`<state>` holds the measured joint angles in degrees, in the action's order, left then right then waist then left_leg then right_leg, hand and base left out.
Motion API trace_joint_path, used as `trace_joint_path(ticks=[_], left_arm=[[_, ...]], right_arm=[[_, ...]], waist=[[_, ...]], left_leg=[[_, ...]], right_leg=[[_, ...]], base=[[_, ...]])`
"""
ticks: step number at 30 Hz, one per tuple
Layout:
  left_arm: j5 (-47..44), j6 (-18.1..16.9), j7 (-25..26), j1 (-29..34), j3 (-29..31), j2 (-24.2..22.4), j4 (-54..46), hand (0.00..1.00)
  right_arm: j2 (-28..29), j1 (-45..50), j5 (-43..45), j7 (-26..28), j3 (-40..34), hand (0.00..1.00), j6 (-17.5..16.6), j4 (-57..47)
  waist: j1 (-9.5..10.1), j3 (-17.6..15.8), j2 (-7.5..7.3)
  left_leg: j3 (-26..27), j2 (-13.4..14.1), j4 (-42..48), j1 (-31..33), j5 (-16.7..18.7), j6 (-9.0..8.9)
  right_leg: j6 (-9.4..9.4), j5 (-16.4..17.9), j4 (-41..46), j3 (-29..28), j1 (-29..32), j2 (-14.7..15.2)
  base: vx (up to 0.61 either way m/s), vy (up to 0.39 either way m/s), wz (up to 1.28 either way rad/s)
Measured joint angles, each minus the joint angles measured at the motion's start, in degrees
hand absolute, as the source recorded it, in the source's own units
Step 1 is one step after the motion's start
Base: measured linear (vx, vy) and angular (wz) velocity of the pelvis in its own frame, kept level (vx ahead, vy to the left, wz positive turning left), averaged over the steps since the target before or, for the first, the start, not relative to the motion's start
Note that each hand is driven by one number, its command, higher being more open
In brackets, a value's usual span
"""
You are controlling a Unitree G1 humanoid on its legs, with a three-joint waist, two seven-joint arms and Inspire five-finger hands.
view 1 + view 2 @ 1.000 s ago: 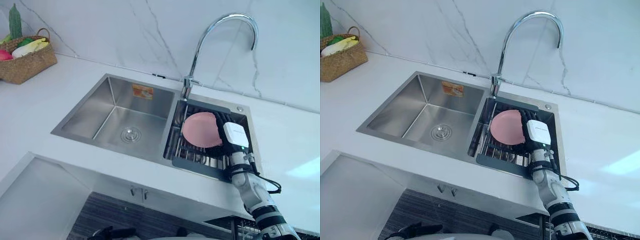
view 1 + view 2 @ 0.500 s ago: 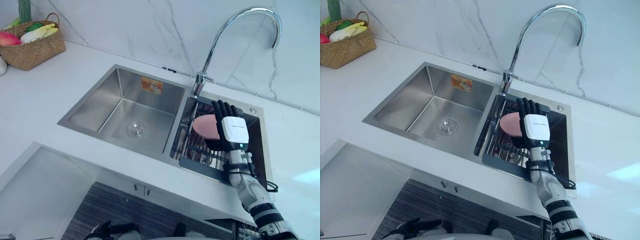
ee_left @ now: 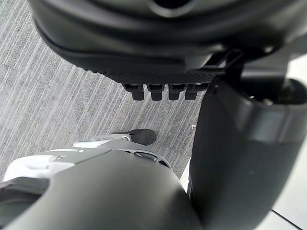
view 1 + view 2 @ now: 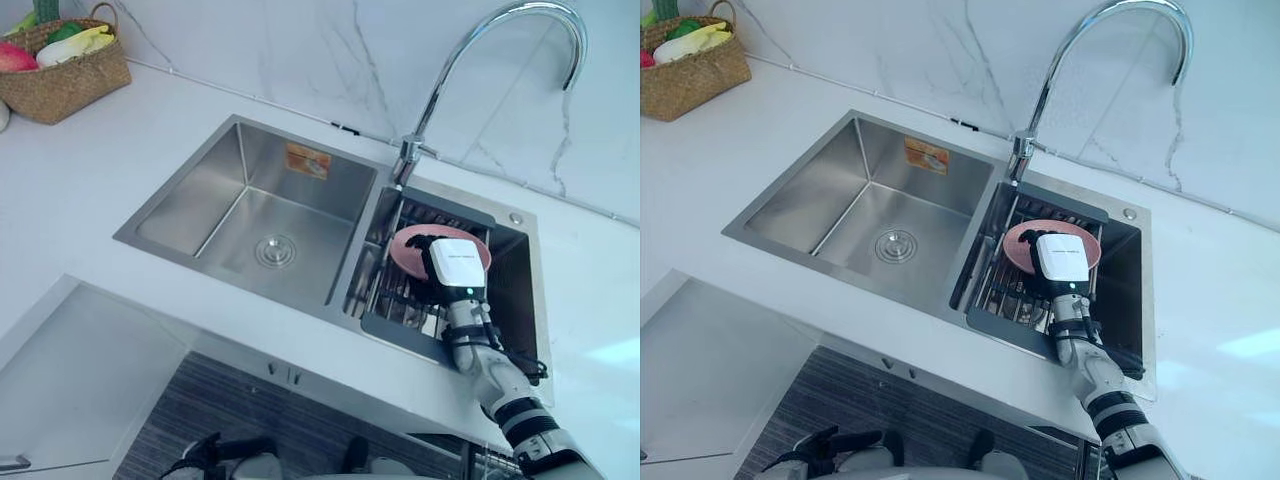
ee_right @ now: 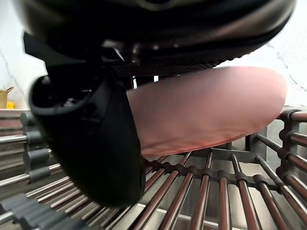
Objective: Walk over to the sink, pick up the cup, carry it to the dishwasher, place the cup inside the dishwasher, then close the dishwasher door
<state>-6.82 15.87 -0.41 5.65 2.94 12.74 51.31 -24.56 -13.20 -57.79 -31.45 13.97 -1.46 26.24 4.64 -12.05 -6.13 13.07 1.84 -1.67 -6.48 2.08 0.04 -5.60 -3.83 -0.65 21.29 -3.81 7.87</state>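
Pose, left hand [image 3: 158,48]: hangs low over streaked grey floor [image 3: 57,110], well away from the sink [image 4: 215,180]; fully open. Pose, right hand [image 4: 455,268]: comes in over the sink's front edge on the right, forearm angled up and inward, white-covered back facing up, reaches down into the right basin. Closes on the cup [image 4: 405,252], with the thumb [image 5: 91,143] pressed against one side of the pink wall and the fingers curled over the top.

Around, from the left: woven basket [image 4: 62,75] with yellow, green and red produce on the white countertop [image 4: 80,180], well left of the sink and behind it. Inside the sink's left basin, bare steel, round drain [image 4: 274,250] in the floor, orange sticker [image 4: 307,161] on the back wall. Behind the divider between the basins, tall curved chrome faucet [image 4: 470,50], spout arching out over the sink's right end. In the right basin, metal drying rack [image 4: 395,295] with dark frame.

Cup: pink, in the sink's right basin, lies on its side just above the rack's bars, under the right hand's palm, rim showing either side of the white cover.
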Motion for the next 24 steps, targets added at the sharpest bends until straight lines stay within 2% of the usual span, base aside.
trace_joint_path(ticks=[4, 10, 13, 19, 24], left_arm=[[-0.01, -0.02, -0.23, -0.07, 0.0, 0.03, -0.25, 1.0], [0.05, -0.01, -0.89, -0.02, 0.0, 0.11, -0.63, 1.0], [0.06, -0.02, -0.9, 0.25, -0.01, 0.11, -1.03, 1.0], [0.06, -0.24, -0.88, 0.9, 0.07, 0.3, -1.11, 1.0], [0.14, -0.27, -0.89, 1.75, 0.01, 0.11, -1.09, 1.0]], right_arm=[[-2.27, -0.84, -5.38, -0.65, 0.1, 0.0, -0.9, 0.01], [-3.77, -0.67, -7.02, -1.29, -0.09, 0.0, -2.45, 0.1], [-6.14, 0.27, -7.29, -3.58, -1.47, 0.0, -4.16, -0.66], [-8.01, 5.17, -6.64, -8.54, -9.61, 0.0, -5.98, -10.98], [-8.68, 9.27, -2.33, -11.47, -22.22, 0.0, -7.08, -22.5]], waist=[[0.35, -0.15, -0.02], [0.2, -0.2, -0.04], [0.12, -0.2, -0.05], [-1.82, -0.19, -0.03], [-4.21, 0.0, 0.05]], left_leg=[[0.0, -0.01, 0.01, 0.09, 0.04, 0.03], [0.15, -0.05, 0.15, 0.11, 0.05, 0.04], [0.36, -0.07, 0.47, 0.17, 0.1, 0.04], [1.89, 0.03, 2.33, 0.13, 1.36, -0.15], [2.74, -0.02, 2.66, -0.49, 1.7, -0.08]], right_leg=[[0.01, 0.0, 0.0, -0.02, 0.09, 0.01], [0.02, -0.01, 0.0, -0.2, 0.18, 0.04], [0.03, -0.02, 0.0, -0.38, 0.19, 0.1], [0.05, -0.03, 0.04, -2.09, 0.23, 0.14], [0.04, -0.02, 1.03, -2.77, 0.43, 0.36]], base=[[-0.03, -0.002, 0.01], [0.0, 0.0, 0.0], [0.0, -0.001, -0.02], [0.0, 0.003, -0.15], [-0.01, 0.014, -0.09]])
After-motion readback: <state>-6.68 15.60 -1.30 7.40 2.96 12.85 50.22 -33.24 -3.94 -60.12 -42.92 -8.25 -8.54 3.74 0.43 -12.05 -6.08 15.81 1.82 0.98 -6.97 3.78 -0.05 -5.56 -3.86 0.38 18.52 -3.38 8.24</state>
